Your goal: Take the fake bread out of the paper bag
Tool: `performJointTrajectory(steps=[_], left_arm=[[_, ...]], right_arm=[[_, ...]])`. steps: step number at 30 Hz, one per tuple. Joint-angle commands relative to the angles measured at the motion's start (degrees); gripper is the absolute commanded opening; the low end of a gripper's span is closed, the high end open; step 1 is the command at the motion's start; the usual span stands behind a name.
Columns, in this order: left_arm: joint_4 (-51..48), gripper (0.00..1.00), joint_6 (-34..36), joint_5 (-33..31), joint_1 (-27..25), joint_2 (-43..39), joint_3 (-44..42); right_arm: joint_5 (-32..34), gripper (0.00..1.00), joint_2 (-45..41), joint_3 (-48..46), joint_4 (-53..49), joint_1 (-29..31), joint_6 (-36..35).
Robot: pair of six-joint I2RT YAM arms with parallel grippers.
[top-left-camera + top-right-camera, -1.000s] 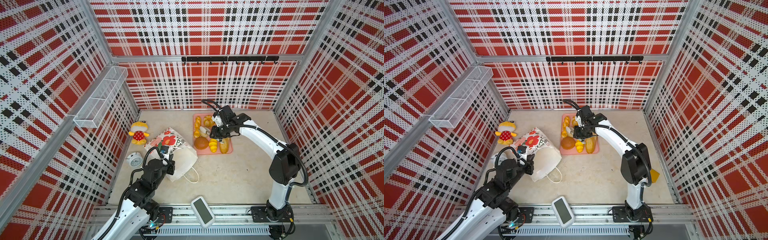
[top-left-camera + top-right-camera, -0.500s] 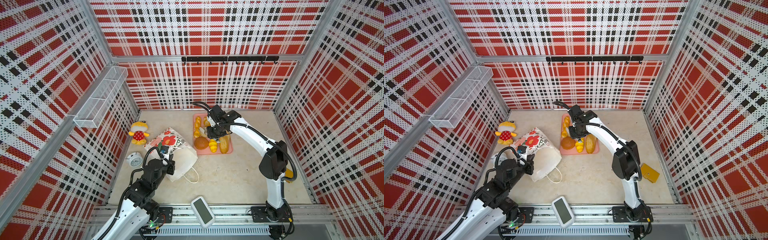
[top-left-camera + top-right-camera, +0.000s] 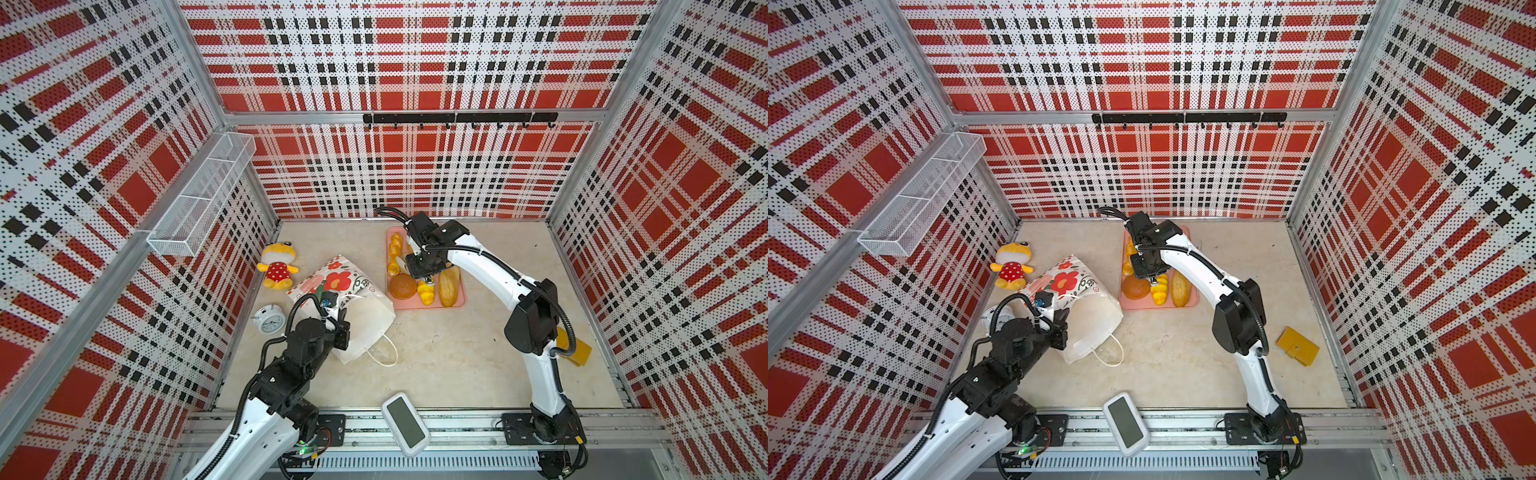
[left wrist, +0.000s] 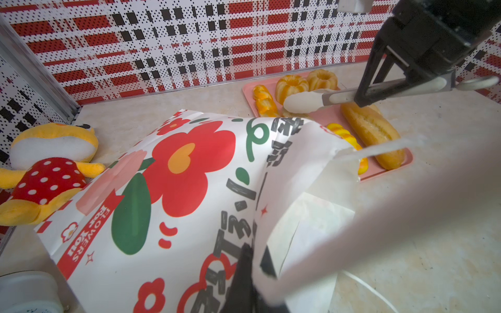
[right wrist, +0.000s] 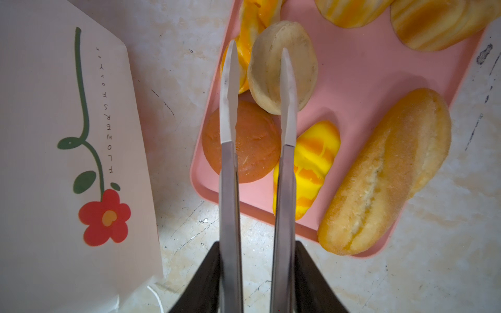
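The paper bag (image 3: 365, 320) (image 3: 1090, 328) lies tilted on the floor with its mouth toward the front. My left gripper (image 4: 254, 260) is shut on the bag's rim (image 4: 271, 216). The fake bread lies on a pink tray (image 3: 453, 305): a brown round bun (image 5: 241, 151), a yellow croissant roll (image 5: 309, 168), a long loaf (image 5: 385, 173), a pale bun (image 5: 303, 67), a twisted stick (image 3: 395, 245) and ring cakes (image 4: 291, 84). My right gripper (image 5: 257, 265) is shut on metal tongs (image 5: 229, 173). The tongs' white tips stand apart over the buns with nothing between them.
A yellow plush toy (image 3: 276, 266) and a white alarm clock (image 3: 269, 320) sit left of the bag. A yellow wallet (image 3: 1298, 345) lies at the right, and a white device (image 3: 405, 422) rests on the front rail. A wire basket (image 3: 199, 199) hangs on the left wall.
My right arm has swung left and a little forward over the tray, carrying the tongs toward the bag side. The left arm and the bag have not moved.
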Motion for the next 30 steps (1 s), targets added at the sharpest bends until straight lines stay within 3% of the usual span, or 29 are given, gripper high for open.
performJointTrajectory(steps=[1, 14, 30], left_arm=[[0.23, 0.0, -0.71, -0.77, -0.5, -0.47, 0.4], [-0.2, 0.0, -0.52, -1.07, -0.58, -0.7, 0.43], [-0.06, 0.0, -0.44, -1.13, -0.57, -0.27, 0.39]], right_arm=[[4.27, 0.4, 2.11, 3.46, -2.33, 0.74, -1.32], [10.58, 0.31, 3.64, 3.94, -4.92, 1.15, -2.02], [9.5, 0.25, -6.41, -11.31, 0.62, -6.67, -2.58]])
